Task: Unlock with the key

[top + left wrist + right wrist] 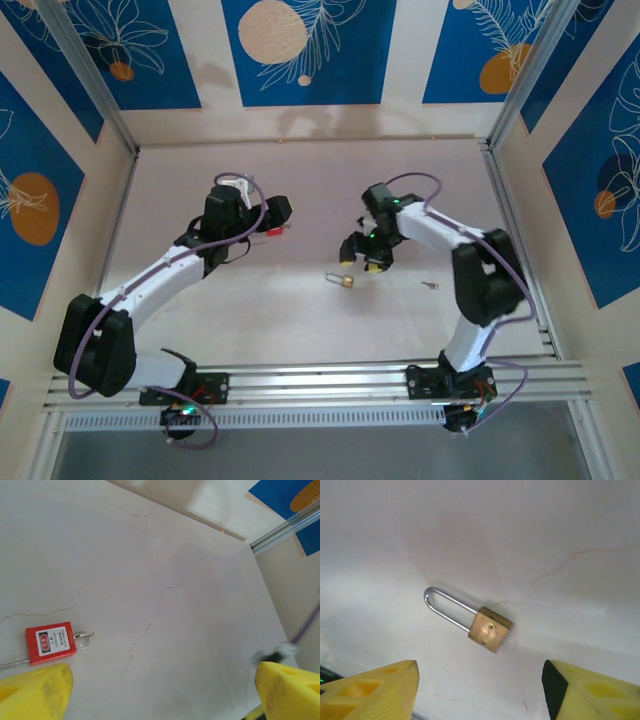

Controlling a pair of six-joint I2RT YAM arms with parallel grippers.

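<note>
Yellow fingers (370,692) of the right gripper (479,670) sat closest to the lens in the right wrist view, one at 7 o'clock and one at 5 o'clock of the frame. They were spread apart and held nothing. Beyond the gap, near the frame's centre, a brass padlock (490,630) lay flat on the pale table (545,540). Its silver shackle (445,607) pointed toward 10 o'clock, and neither finger touched it.

In the left wrist view the left gripper (162,680) was likewise spread wide and empty, with its yellow tips at 7 and 5 o'clock. A red padlock (50,643) with a white label lay on the table at 8 o'clock of that frame, just past the 7 o'clock finger. A small wire ring (82,640) with a short metal stub touched the padlock's 3 o'clock edge. What the ring belonged to could not be told.

From above, the key (430,286) was a tiny grey sliver lying loose on the table at 3 o'clock of the brass padlock, well apart from it. It lay near the right arm (480,270) at that arm's 9 o'clock side, and nothing touched it. The right gripper hung at about 1 o'clock of the brass padlock. The red padlock lay at that padlock's 10 o'clock, beside the left gripper's tips and well apart from the key.
</note>
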